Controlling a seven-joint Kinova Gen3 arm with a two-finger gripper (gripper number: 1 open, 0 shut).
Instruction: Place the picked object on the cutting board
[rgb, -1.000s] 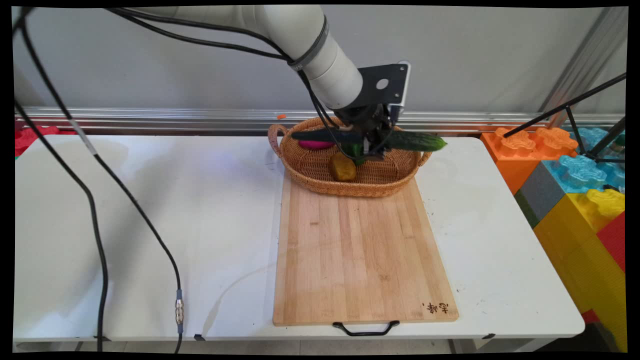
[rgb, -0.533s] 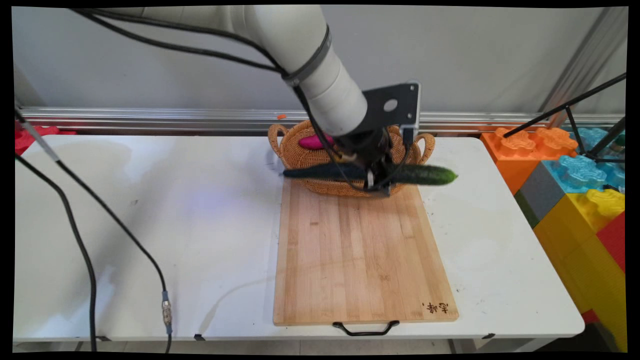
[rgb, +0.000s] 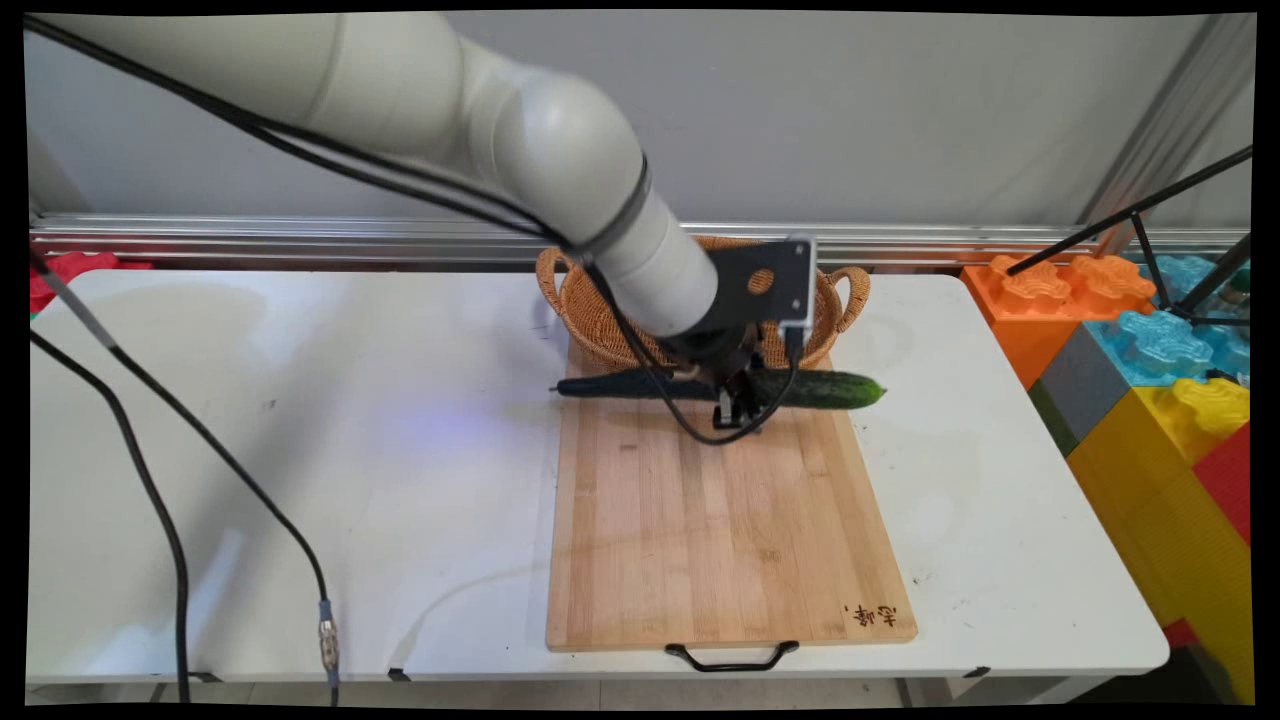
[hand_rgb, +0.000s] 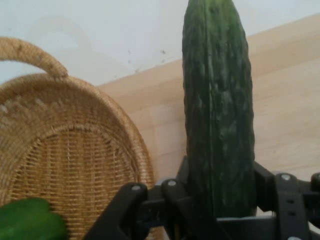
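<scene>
Cucumber (rgb: 820, 388) in jaws, lengthwise L-R across board (rgb: 720, 520).

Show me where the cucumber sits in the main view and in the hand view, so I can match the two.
Main view: the cucumber lies crosswise over the cutting board's far end, in the gripper.
Hand view: the cucumber stands upright, centre-right, rising from the gripper's linkage.
Shared landmark: the wicker basket, behind the cucumber in the main view, lower left in the hand view.
</scene>
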